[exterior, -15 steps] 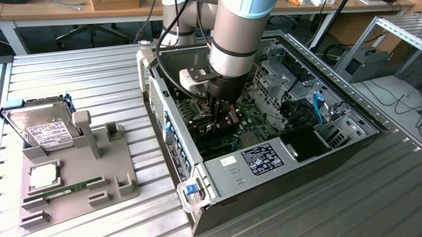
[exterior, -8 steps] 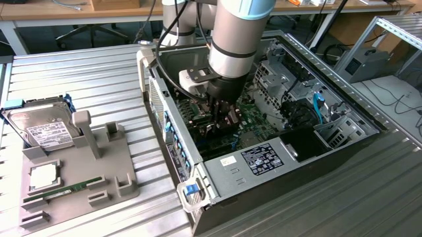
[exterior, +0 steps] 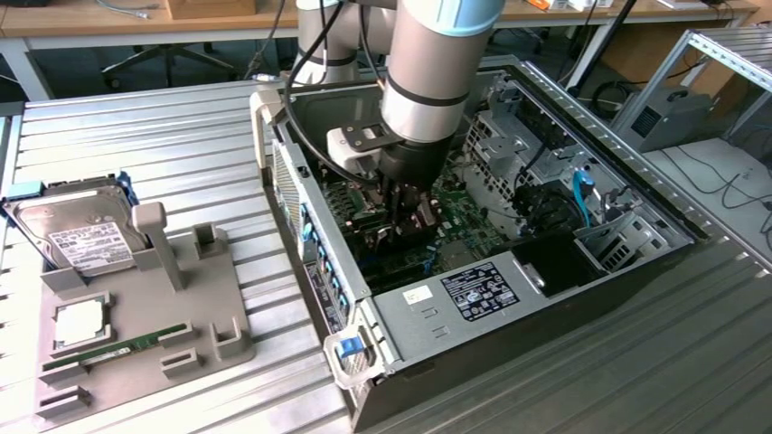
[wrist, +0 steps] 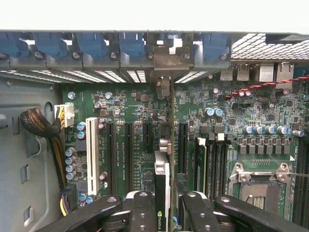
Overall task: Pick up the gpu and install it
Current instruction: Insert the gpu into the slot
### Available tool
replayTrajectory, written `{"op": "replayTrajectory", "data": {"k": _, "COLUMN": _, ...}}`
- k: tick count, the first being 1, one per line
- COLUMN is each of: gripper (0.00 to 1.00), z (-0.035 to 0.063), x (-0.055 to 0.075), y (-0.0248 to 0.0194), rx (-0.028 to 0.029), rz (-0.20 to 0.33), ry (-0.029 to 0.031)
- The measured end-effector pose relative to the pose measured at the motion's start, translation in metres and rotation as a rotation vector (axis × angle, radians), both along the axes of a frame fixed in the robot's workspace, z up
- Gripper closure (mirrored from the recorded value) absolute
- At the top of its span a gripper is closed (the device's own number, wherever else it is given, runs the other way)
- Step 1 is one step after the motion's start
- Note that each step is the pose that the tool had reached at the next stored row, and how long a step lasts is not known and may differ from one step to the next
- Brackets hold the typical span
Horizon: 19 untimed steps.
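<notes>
The gpu (wrist: pixel 164 169) stands edge-on over the green motherboard (wrist: pixel 130 104), lined up with the black expansion slots. Its silver bracket (wrist: pixel 166 60) reaches the case's rear slot wall. My gripper (wrist: pixel 167 205) is shut on the card's near end, one black finger (wrist: pixel 143 210) on each side, beside a small logo on the cooler. In the exterior view the gripper (exterior: pixel 407 221) is deep inside the open computer case (exterior: pixel 507 298), with the dark card (exterior: pixel 396 240) just under it, low against the board.
A grey holder tray (exterior: pixel 211 312) on the exterior view's left carries a silver hard drive (exterior: pixel 79 237), a green memory stick (exterior: pixel 115 348) and a processor (exterior: pixel 79 323). Around the card are a white slot (wrist: pixel 91 150), blue latches (wrist: pixel 91 46), a cable bundle (wrist: pixel 41 125) and the processor socket (wrist: pixel 258 186).
</notes>
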<state>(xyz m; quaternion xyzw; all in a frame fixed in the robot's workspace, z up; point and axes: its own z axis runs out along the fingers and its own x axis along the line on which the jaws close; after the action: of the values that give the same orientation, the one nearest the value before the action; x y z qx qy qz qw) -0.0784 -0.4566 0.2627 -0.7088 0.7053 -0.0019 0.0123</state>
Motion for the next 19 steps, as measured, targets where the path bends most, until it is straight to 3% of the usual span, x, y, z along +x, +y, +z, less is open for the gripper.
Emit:
{"op": "replayTrajectory", "data": {"k": 15, "gripper": 0.73, "z": 0.0004, "x": -0.0022, "y": 0.0, "rx": 0.0004, "rz": 0.0, "ry": -0.0019}}
{"op": "replayTrajectory", "data": {"k": 18, "gripper": 0.67, "z": 0.0004, "x": -0.0022, "y": 0.0, "rx": 0.0002, "rz": 0.0, "ry": -0.0021}}
{"op": "replayTrajectory", "data": {"k": 19, "gripper": 0.6, "z": 0.0004, "x": -0.0021, "y": 0.0, "rx": 0.0002, "rz": 0.0, "ry": -0.0021}}
